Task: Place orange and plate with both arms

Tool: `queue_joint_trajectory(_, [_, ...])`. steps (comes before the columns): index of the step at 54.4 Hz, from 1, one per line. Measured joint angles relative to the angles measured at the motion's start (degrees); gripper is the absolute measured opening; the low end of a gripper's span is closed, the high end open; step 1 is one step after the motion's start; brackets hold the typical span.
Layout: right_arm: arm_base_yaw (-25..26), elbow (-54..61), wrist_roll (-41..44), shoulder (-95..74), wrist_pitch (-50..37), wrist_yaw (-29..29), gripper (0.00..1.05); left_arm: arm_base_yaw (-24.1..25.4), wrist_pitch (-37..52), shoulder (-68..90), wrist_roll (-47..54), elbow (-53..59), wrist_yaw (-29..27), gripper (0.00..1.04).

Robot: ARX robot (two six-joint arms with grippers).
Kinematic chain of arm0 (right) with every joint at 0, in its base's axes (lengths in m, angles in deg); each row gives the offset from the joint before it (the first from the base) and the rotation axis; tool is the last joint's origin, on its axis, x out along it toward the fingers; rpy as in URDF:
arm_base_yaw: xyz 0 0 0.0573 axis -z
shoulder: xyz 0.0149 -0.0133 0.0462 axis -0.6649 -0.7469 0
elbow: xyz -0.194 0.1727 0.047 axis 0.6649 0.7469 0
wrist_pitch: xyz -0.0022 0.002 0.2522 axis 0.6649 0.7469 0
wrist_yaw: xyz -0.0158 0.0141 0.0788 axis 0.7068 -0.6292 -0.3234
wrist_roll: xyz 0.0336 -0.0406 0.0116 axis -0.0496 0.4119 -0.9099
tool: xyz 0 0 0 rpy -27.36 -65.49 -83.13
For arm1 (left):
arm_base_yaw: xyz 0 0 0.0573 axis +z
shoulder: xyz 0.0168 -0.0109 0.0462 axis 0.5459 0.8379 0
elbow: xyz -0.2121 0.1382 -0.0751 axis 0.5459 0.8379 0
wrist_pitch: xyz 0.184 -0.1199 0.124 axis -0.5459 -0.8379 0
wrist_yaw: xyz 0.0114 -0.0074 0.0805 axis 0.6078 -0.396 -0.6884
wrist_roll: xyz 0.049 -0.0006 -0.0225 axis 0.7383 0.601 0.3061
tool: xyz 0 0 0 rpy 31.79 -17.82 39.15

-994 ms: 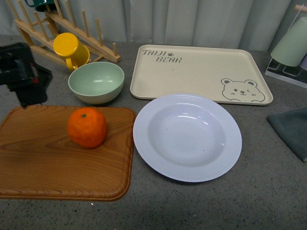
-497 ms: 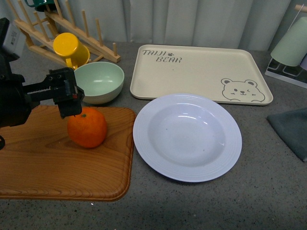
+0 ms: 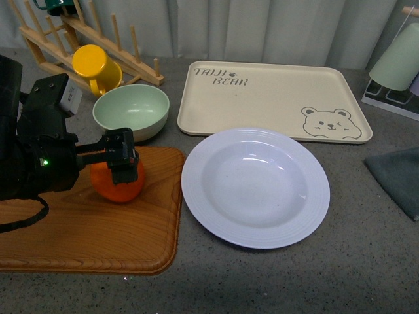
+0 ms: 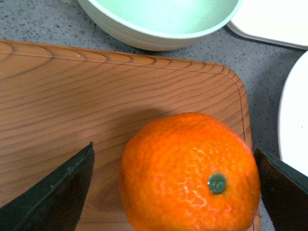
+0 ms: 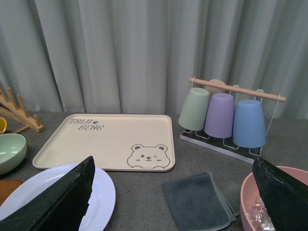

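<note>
The orange (image 3: 118,188) sits on a wooden cutting board (image 3: 78,229) at the left. My left gripper (image 3: 121,167) is open and down over it. In the left wrist view the orange (image 4: 187,173) lies between the two dark fingers (image 4: 57,192), with a small gap on the left side only. The white ridged plate (image 3: 196,196) lies empty on the table, just right of the board. My right gripper (image 5: 173,163) is open and empty; it is out of the front view. Its wrist view shows part of the plate (image 5: 103,190) low beside one finger.
A pale green bowl (image 3: 131,111), a yellow mug (image 3: 95,65) and a wooden rack (image 3: 85,33) stand behind the board. A cream bear tray (image 3: 275,98) lies behind the plate. A grey cloth (image 3: 399,176), a cup rack (image 5: 226,115) and a pink bowl (image 5: 255,202) are at the right.
My left arm has come in from the left and dropped over the orange, so its fingers now stand on either side of it. The orange and plate have not moved.
</note>
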Motion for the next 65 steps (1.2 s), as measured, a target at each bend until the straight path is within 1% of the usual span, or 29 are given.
queue_joint_trajectory(2, [0.0,0.0,0.0,0.0,0.0,0.0,0.96,0.0,-0.2,0.1,0.0,-0.2,0.3,0.88])
queue_joint_trajectory(6, [0.0,0.0,0.0,0.0,0.0,0.0,0.96,-0.1,-0.3,0.2,0.0,-0.4,0.4,0.78])
queue_joint_trajectory(9, [0.0,0.0,0.0,0.0,0.0,0.0,0.96,-0.1,-0.3,0.2,0.0,-0.4,0.5,0.71])
queue_joint_trajectory(12, [0.0,0.0,0.0,0.0,0.0,0.0,0.96,-0.1,-0.3,0.1,0.0,-0.4,0.7,0.67])
queue_joint_trajectory(20, [0.0,0.0,0.0,0.0,0.0,0.0,0.96,-0.7,-0.9,-0.8,-0.2,-0.4,0.5,0.66])
queue_joint_trajectory(25, [0.0,0.0,0.0,0.0,0.0,0.0,0.96,-2.6,-1.9,-3.2,-1.0,-0.5,0.1,0.66])
queue_joint_trajectory(35, [0.0,0.0,0.0,0.0,0.0,0.0,0.96,-8.4,-3.2,-5.7,-2.3,-3.8,-0.3,0.65])
queue_joint_trajectory(41, [0.0,0.0,0.0,0.0,0.0,0.0,0.96,-14.2,-4.7,-4.8,-4.0,-8.2,-1.6,0.65])
queue_joint_trajectory(47, [0.0,0.0,0.0,0.0,0.0,0.0,0.96,-17.8,-5.9,-2.6,-4.8,-11.4,-1.8,0.65])
queue_joint_trajectory(55, [0.0,0.0,0.0,0.0,0.0,0.0,0.96,-21.0,-6.7,0.8,-5.4,-14.4,-1.8,0.65])
queue_joint_trajectory(65, [0.0,0.0,0.0,0.0,0.0,0.0,0.96,-23.1,-7.3,6.1,-5.7,-17.7,-2.4,0.65])
